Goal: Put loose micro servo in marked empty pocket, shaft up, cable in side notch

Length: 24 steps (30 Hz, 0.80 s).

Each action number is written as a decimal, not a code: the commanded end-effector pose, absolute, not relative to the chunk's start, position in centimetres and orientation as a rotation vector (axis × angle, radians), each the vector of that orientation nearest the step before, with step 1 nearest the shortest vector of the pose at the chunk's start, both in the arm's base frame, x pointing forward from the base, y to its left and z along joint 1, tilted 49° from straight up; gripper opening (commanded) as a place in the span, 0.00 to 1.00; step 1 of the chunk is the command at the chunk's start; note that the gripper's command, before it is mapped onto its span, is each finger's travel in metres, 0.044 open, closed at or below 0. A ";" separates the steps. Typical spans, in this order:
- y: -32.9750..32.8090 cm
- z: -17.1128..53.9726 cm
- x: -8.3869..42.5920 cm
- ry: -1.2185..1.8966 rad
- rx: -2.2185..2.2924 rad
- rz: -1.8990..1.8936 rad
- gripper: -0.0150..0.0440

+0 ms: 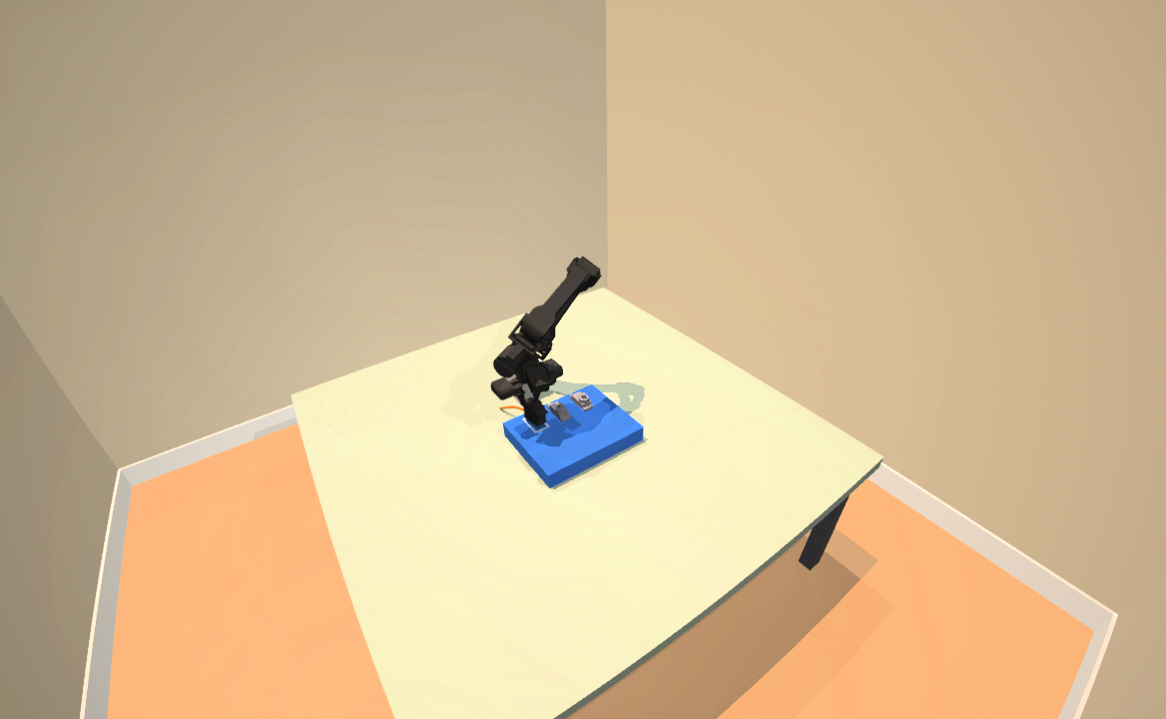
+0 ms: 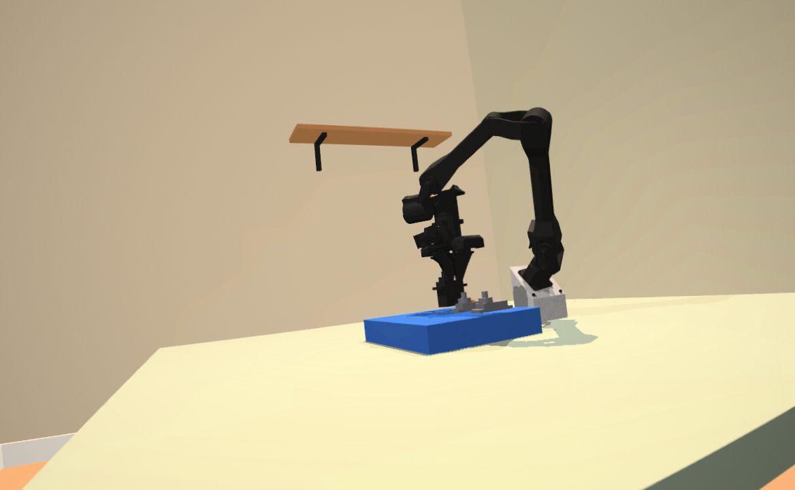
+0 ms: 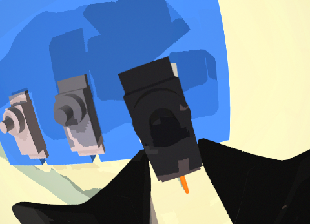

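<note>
Over the blue deck (image 1: 583, 446) (image 2: 479, 329) (image 3: 206, 127), the tool (image 1: 529, 406) (image 2: 449, 281) (image 3: 173, 150) pinches the dark micro servo (image 1: 535, 413) (image 2: 448, 297) (image 3: 161, 121) at the marked pocket (image 1: 537, 428) (image 3: 174, 70). Beside it, two grey servos (image 1: 558, 410) (image 2: 462, 303) (image 3: 84, 127) sit shaft-up; whether the pinched one is fully down, I cannot tell.

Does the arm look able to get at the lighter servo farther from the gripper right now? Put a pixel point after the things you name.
Probably not: the gripper (image 1: 535, 418) (image 2: 447, 298) (image 3: 173, 150) is shut on the black servo (image 3: 158, 121), although nothing visible covers that lighter servo (image 1: 582, 400) (image 3: 24, 130).

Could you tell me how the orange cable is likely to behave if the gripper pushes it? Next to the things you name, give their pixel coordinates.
The cable (image 1: 510, 408) (image 3: 184, 184) is probably floppy, since it looks thin and curves in the top view. It would likely bend or swing aside rather than tip, as it trails from the dark servo (image 3: 155, 104) held in the gripper (image 3: 173, 150).
</note>
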<state>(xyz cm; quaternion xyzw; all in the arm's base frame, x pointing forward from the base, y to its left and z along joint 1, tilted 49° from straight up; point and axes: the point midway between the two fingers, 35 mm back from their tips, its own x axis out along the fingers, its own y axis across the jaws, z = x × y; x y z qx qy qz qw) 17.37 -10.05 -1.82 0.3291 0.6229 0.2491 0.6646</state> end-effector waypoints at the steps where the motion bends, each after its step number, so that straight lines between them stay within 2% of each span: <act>1: -10.0 -1.9 17.5 1.401 0.752 0.556 0.25; 24: -10.1 -1.8 17.6 1.465 0.897 0.432 0.25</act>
